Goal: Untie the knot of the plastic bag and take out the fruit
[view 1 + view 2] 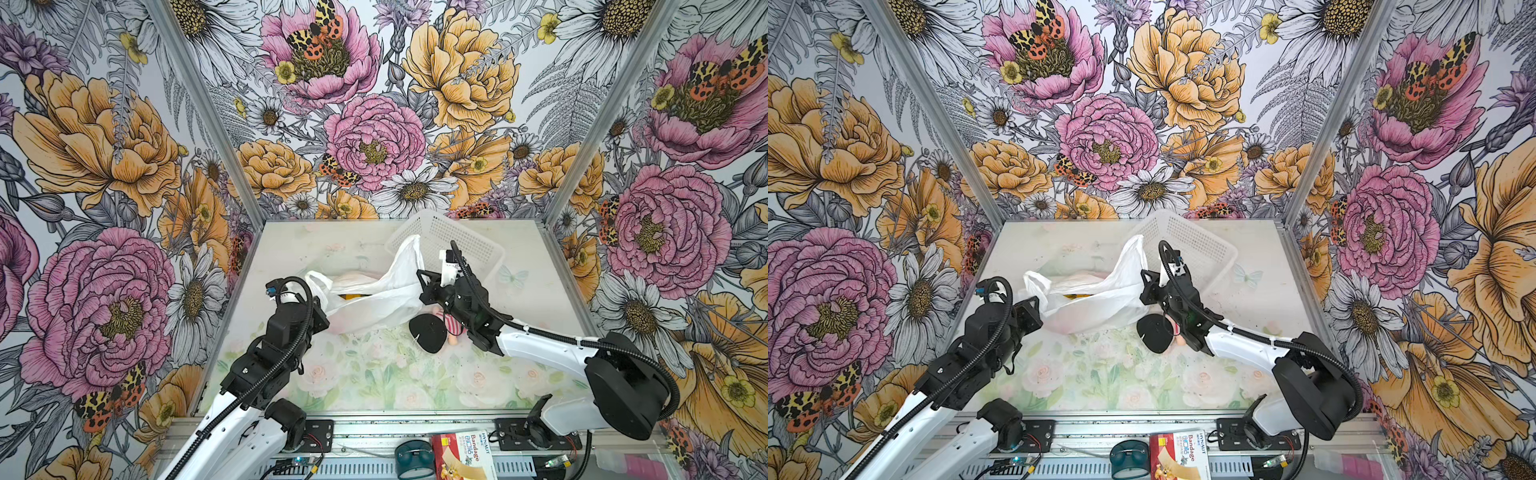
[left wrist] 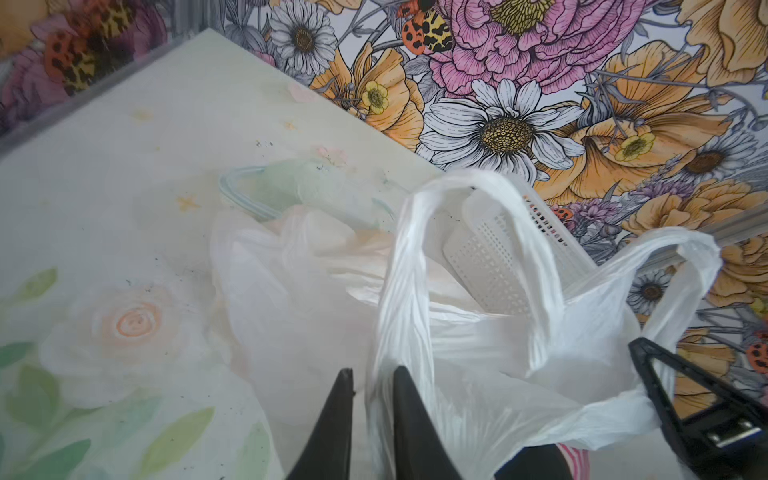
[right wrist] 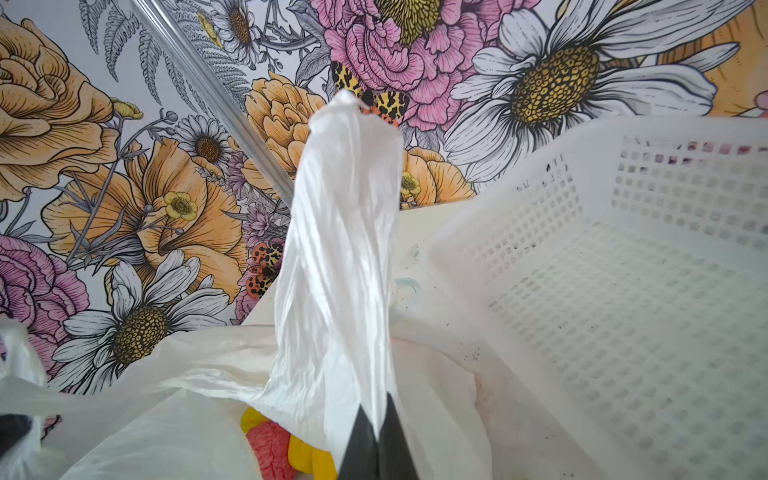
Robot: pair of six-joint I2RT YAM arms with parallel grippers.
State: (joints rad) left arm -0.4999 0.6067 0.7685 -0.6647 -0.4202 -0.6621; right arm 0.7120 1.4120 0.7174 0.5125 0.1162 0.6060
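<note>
The white plastic bag (image 1: 374,301) (image 1: 1100,303) lies mid-table with its mouth open. No knot shows; its two loop handles stand apart. My right gripper (image 3: 376,405) (image 1: 420,276) is shut on one handle (image 3: 345,228) and holds it up, stretched. My left gripper (image 2: 372,374) (image 1: 324,318) is at the bag's left end, its jaws a narrow gap apart, and the other handle (image 2: 409,270) runs loosely through that gap. Fruit shows inside the mouth: a pink-red piece (image 3: 270,446) and yellow pieces (image 3: 309,459) (image 1: 352,296); the rest is hidden by plastic.
A white perforated basket (image 1: 461,239) (image 3: 623,291) stands behind the right gripper at the back. A doll with black hair (image 1: 430,332) lies just in front of the bag under the right arm. A clear container (image 2: 266,187) lies behind the bag. A bandage box (image 1: 461,455) sits on the front rail.
</note>
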